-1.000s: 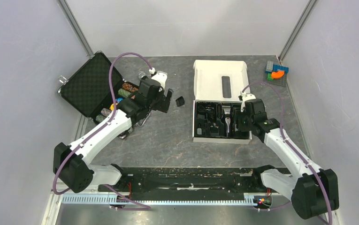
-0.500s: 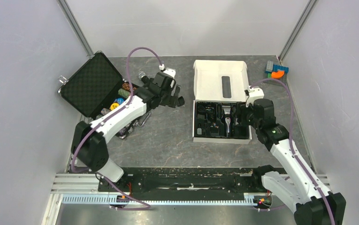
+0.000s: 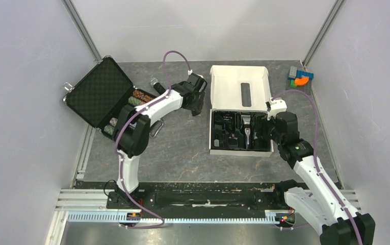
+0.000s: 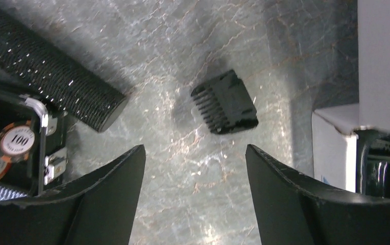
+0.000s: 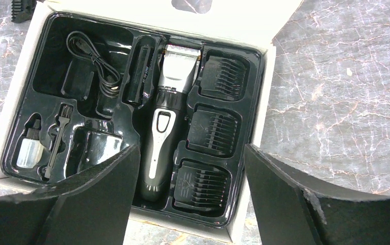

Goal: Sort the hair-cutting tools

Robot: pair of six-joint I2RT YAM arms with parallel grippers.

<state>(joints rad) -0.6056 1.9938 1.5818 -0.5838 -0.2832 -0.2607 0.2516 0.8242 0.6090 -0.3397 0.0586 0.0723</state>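
Both pairs of jaws are seen spread wide, and nothing is held by either. Between the fingers of the left gripper (image 4: 193,153), slightly ahead of the tips, a loose comb attachment (image 4: 225,109) is seen lying flat on the grey marbled table (image 4: 182,30), untouched. It is small, black and boxy, with a row of short teeth along one edge, and is set just beside the white box (image 4: 335,148). The right gripper (image 5: 190,148) is held above the open box, over its black moulded tray (image 5: 55,66). The hair clipper (image 5: 164,122), silver with a black base and a toothed blade, is seated in the middle slot. Three more black comb attachments (image 5: 214,130) are stacked in separate pockets to its right, teeth uppermost.
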